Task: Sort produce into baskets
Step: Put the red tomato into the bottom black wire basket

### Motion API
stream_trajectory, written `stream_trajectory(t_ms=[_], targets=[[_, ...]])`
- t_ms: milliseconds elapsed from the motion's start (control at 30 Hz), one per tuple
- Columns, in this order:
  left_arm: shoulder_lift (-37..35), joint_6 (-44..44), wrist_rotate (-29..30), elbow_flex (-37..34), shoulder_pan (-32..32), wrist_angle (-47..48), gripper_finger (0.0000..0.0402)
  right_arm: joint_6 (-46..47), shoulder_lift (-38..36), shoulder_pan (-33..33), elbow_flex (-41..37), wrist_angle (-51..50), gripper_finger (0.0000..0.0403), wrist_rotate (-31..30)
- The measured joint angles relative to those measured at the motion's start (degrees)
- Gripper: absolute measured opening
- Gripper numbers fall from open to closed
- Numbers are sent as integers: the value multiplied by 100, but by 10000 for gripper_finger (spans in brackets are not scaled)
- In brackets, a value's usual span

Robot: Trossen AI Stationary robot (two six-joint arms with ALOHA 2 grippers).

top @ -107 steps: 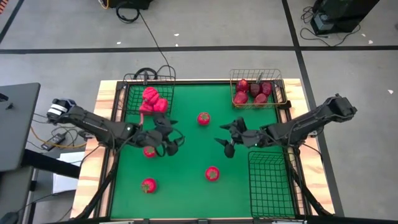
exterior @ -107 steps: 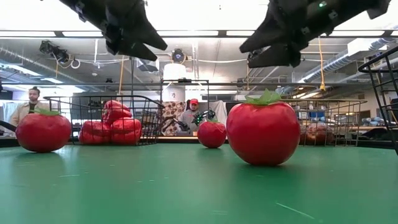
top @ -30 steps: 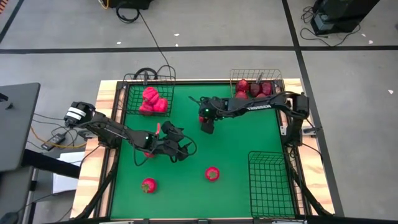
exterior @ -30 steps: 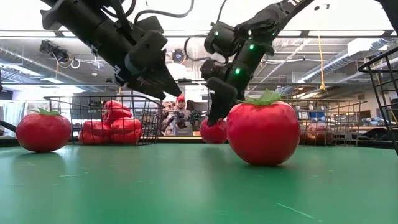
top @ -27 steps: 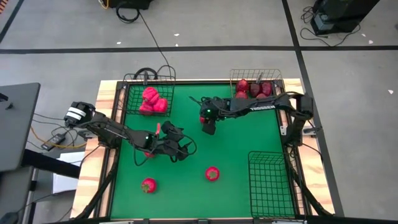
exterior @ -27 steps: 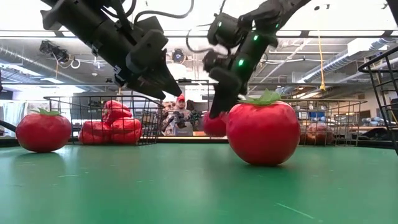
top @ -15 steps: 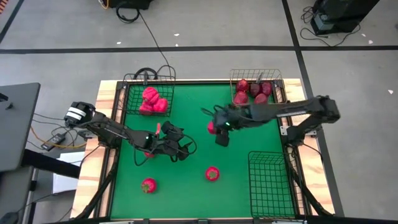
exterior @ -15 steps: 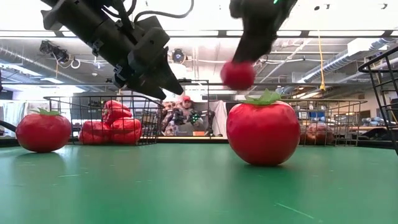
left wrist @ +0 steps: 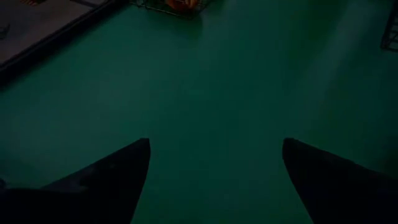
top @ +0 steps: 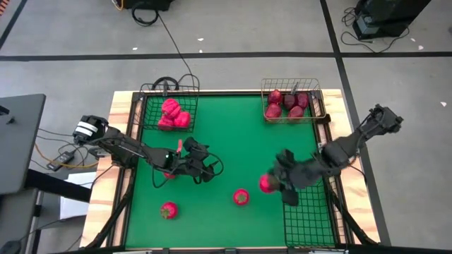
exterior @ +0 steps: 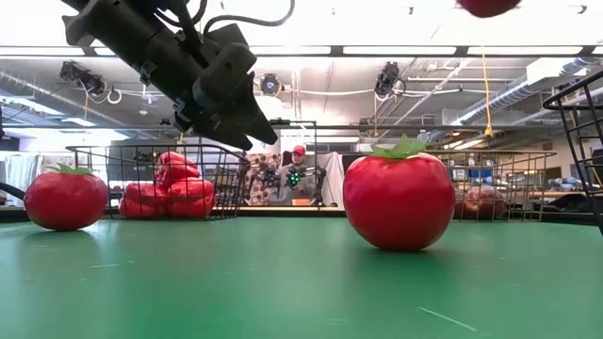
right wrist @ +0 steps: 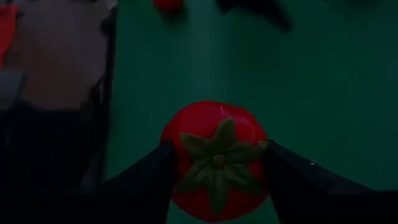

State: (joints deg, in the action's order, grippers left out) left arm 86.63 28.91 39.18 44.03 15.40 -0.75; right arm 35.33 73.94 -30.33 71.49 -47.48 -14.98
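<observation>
My right gripper (top: pixel 271 185) is shut on a red tomato (right wrist: pixel 214 158) with a green top, held above the mat just left of the long black basket (top: pixel 308 215) at the near right. My left gripper (top: pixel 206 166) hangs open over the mat's left middle with nothing between its fingers (left wrist: pixel 112 180). Two more tomatoes (top: pixel 241 197) (top: pixel 168 209) rest on the mat near the front. Red peppers (top: pixel 173 114) are piled in the squarish black basket (top: pixel 148 106) at the far left. Dark apples (top: pixel 286 104) lie in the gold basket (top: pixel 316 106) at the far right. My right gripper pinches the tomato between its two fingers, one on each of the round sides (right wrist: pixel 171 155). The green top (right wrist: pixel 216 160) faces back toward the wrist. The fingers slant down from the table's right side. The tomato is lifted clear of the mat.
The green mat has bare room in its middle and far middle. In the low view a tomato (exterior: pixel 399 201) stands close in front and another (exterior: pixel 66 198) at the left. People are in the room beyond the table.
My right gripper has lifted the tomato off the mat's far middle and carried it up and toward the near right, to beside the long black basket, turning as it went. It has closed on the tomato.
</observation>
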Motion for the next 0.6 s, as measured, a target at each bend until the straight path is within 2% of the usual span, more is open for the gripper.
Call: stream_trajectory(t_ms=[200, 400, 600], targets=[[0, -9, 0, 0, 0, 0, 371, 1191, -3, -905, 1, -1068, 228, 40], [0, -11, 0, 0, -1, 0, 371, 2418, -3, -1707, -1, -2051, 229, 407], [0, -11, 0, 0, -1, -1, 371, 3229, -3, -2357, -67, -2266, 229, 78]])
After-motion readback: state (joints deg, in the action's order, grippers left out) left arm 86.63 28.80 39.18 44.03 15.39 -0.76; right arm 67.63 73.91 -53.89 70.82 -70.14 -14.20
